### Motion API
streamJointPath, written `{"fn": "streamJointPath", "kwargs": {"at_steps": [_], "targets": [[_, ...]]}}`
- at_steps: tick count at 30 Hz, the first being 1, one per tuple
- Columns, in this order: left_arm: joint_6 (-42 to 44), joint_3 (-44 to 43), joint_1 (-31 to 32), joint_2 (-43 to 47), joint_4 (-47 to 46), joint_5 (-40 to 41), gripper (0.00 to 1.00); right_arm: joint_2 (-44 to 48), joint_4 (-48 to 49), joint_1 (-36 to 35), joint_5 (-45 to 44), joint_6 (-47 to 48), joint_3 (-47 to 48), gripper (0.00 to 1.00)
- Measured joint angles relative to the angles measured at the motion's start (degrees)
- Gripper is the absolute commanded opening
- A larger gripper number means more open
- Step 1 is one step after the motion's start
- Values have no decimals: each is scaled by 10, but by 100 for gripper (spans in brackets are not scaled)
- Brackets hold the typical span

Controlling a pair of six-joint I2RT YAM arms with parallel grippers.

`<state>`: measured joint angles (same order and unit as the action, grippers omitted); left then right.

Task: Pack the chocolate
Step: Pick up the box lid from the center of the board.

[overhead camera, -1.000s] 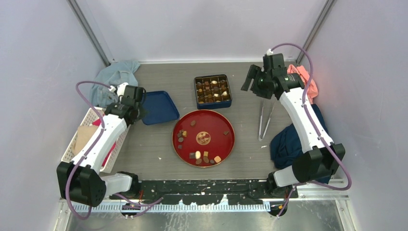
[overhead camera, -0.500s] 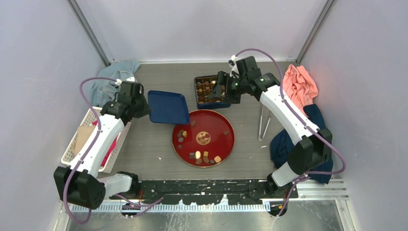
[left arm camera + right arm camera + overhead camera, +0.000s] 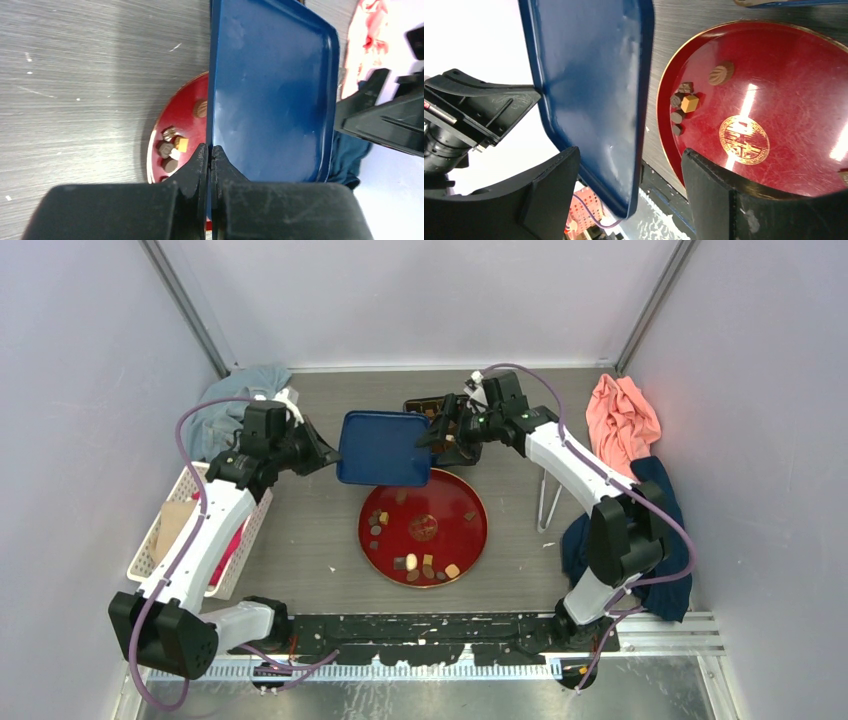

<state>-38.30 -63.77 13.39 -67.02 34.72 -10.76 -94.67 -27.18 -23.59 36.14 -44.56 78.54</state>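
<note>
Several small chocolates lie on the red plate (image 3: 450, 535), in a cluster at its left (image 3: 377, 523) and along its near rim (image 3: 425, 565); they also show in the left wrist view (image 3: 170, 145) and the right wrist view (image 3: 684, 102). My left gripper (image 3: 322, 453) (image 3: 210, 150) is shut on the left edge of a blue lid (image 3: 385, 448) (image 3: 270, 100) and holds it above the table. My right gripper (image 3: 437, 433) (image 3: 630, 160) is open, with its jaws on either side of the lid's right edge (image 3: 589, 90). The dark blue chocolate box (image 3: 425, 408) is mostly hidden behind the lid and the right gripper.
Metal tongs (image 3: 548, 495) lie right of the plate. A white basket (image 3: 190, 530) stands at the left edge. A grey-blue cloth (image 3: 225, 405) lies at the back left. A pink cloth (image 3: 620, 420) and a navy cloth (image 3: 600, 530) lie at the right.
My left gripper has carried the blue lid to the right, up over the plate's far edge. My right arm has swung left, and its open jaws now straddle the lid.
</note>
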Motion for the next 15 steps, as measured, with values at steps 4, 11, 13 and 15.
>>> {"fn": "streamJointPath", "kwargs": {"at_steps": [4, 11, 13, 15], "targets": [[-19, 0, 0, 0, -22, -24, 0, -3, 49, 0, 21, -30, -16, 79], [-39, 0, 0, 1, -47, -50, 0, -16, 128, 0, 55, -88, -20, 53], [-43, 0, 0, 1, -51, -57, 0, -18, 174, 0, 73, -127, -21, 45], [-47, 0, 0, 1, -54, -62, 0, -20, 225, 0, 86, -163, -21, 36]]}}
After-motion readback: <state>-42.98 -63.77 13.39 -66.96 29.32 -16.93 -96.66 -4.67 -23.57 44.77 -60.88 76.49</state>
